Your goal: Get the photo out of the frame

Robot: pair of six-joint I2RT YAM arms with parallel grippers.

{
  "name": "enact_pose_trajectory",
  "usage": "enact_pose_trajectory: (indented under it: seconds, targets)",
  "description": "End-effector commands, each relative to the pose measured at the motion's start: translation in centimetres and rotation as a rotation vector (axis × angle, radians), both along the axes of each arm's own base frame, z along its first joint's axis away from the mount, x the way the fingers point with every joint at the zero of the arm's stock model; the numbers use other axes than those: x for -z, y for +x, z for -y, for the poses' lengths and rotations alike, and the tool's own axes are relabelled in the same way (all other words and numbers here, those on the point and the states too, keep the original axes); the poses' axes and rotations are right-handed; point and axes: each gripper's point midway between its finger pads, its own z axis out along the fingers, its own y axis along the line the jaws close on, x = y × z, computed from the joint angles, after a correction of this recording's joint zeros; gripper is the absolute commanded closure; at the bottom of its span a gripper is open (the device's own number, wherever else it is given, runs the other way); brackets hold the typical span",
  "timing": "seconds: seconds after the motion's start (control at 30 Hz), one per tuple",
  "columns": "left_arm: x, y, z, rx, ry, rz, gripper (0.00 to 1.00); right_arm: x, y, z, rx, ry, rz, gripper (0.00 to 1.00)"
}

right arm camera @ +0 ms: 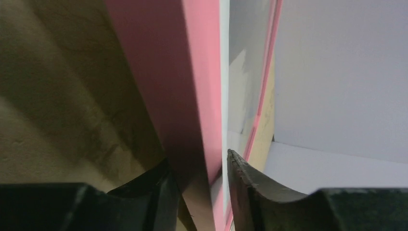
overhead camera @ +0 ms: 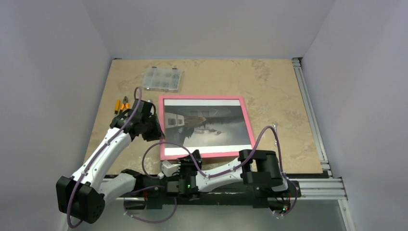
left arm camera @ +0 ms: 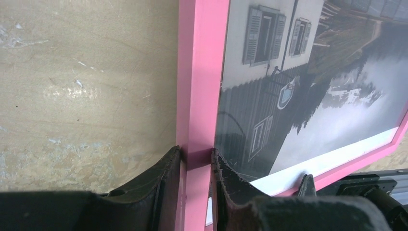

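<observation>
The photo (overhead camera: pixel 207 126) sits inside the frame (overhead camera: pixel 248 125), face up, white bands along its far and near edges, so it is not yet out. The frame is held up above the middle of the counter (overhead camera: pixel 269 86), its near rail close to the counter's near edge. The left claw (left arm camera: pixel 195 156) is clamped across the frame's left rail, one finger on the outer side and one on the picture side, probably to hold the frame up off the counter. The right claw (right arm camera: pixel 198 161) straddles the near rail close to its left corner. Its outer finger looks pressed to the pink side, while a thin gap seems to remain at the inner finger, so I cannot tell whether it grips yet. It is likely placed there to lift or steady that edge for access to the back. A clear box (overhead camera: pixel 163 79) and orange-handled pliers (overhead camera: pixel 121 106) sit well apart, toward the far left corner.
</observation>
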Motion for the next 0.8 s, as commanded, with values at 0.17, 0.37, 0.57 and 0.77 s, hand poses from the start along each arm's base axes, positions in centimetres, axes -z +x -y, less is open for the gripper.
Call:
enact_pose_trajectory:
  seconds: [0.17, 0.37, 0.57, 0.77]
  targets:
    - [-7.4, 0.7, 0.8, -0.023, -0.114, 0.212, 0.82, -6.3, 0.8, 0.1, 0.02, 0.111, 0.112, 0.84]
    - [-14.5, -0.1, -0.1, -0.019, -0.132, 0.395, 0.39, -9.5, 1.0, 0.8, 0.025, 0.166, 0.134, 1.0]
    - [-23.2, -1.3, -2.4, -0.041, -0.096, 0.618, 0.25, -12.4, 0.9, 1.2, 0.018, 0.236, 0.109, 1.0]
    - [-30.2, -3.6, -4.9, -0.105, -0.088, 0.849, 0.24, -17.3, 0.8, 1.5, 0.0, 0.4, 0.07, 1.0]
